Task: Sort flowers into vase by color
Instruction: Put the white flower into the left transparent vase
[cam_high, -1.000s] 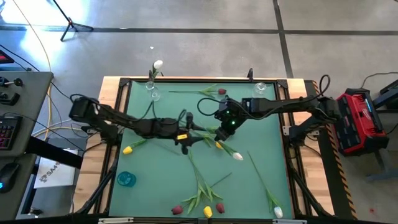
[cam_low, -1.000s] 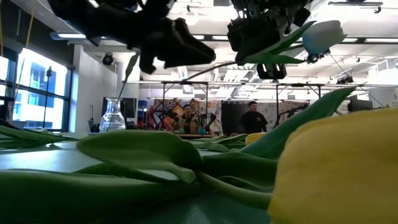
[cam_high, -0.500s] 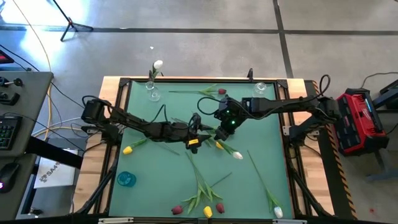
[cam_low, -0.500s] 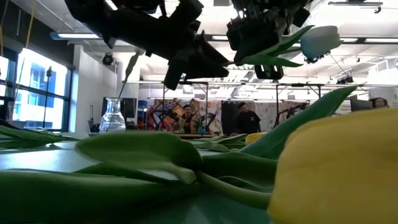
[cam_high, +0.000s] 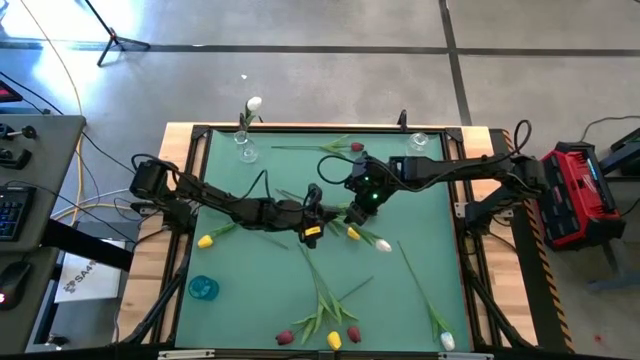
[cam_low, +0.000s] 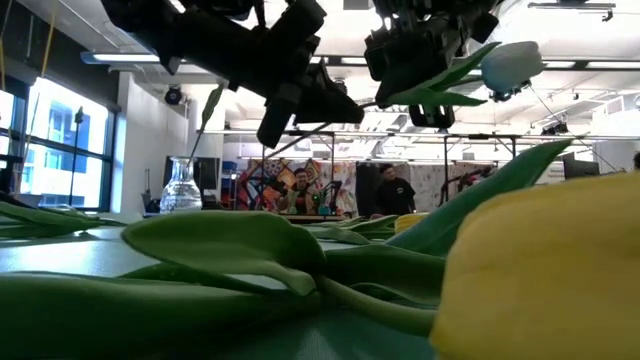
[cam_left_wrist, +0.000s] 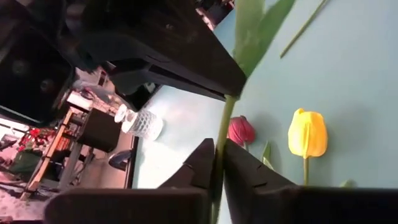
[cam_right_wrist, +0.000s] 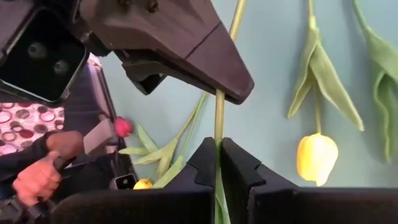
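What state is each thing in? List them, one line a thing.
left tool: shut on the held white tulip's stem.
right tool: shut on the same stem.
held white tulip: in the air, gripped by both tools.
left vase: upright, with a second white tulip standing in it.
right vase: upright, looks empty.
yellow tulip: lying flat, untouched.

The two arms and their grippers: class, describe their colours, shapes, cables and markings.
Both arms are dark, slim and jointed, with black cables looping off them. The left gripper carries a yellow tag; the right gripper sits below green lights on its wrist. Its fingers are black, angular and notched.
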